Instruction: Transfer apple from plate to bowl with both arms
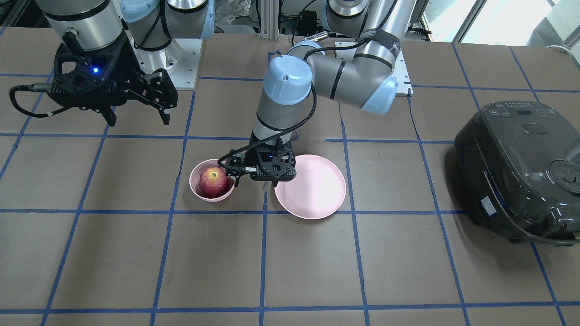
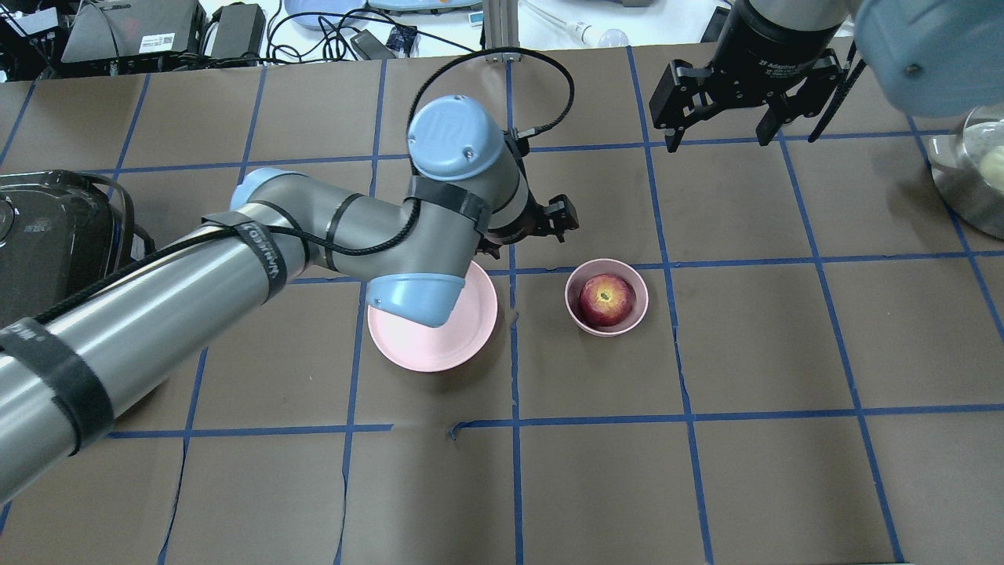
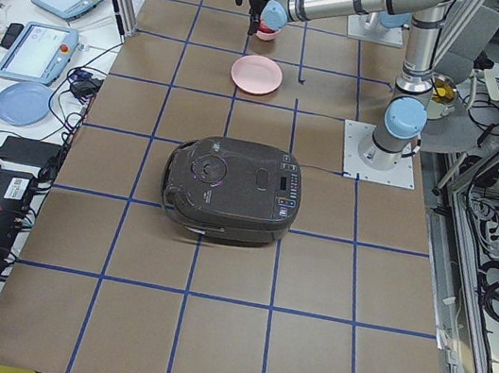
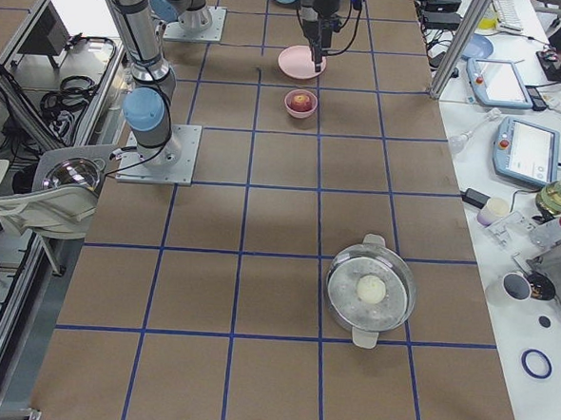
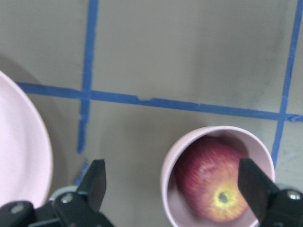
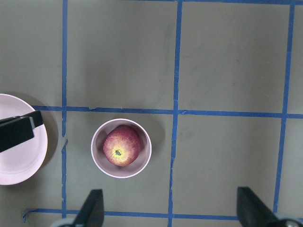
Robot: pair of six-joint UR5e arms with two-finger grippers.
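Note:
The red apple (image 1: pixel 213 182) lies inside the small pink bowl (image 1: pixel 195 186), stem dimple up; it also shows in the overhead view (image 2: pixel 605 299). The wide pink plate (image 1: pixel 312 188) sits bare beside the bowl. My left gripper (image 1: pixel 256 181) hangs open and empty well above the table, between plate and bowl; in its wrist view the apple (image 5: pixel 213 184) and bowl (image 5: pixel 168 165) lie below its right finger. My right gripper (image 1: pixel 138 120) is open and empty, raised well above the table, off to the robot's right of the bowl; its wrist view looks down on the apple (image 6: pixel 122 145).
A dark rice cooker (image 1: pixel 521 172) stands on the robot's left side of the table. A metal pot with a glass lid (image 4: pixel 371 290) stands far on the robot's right. The table is brown with a blue tape grid.

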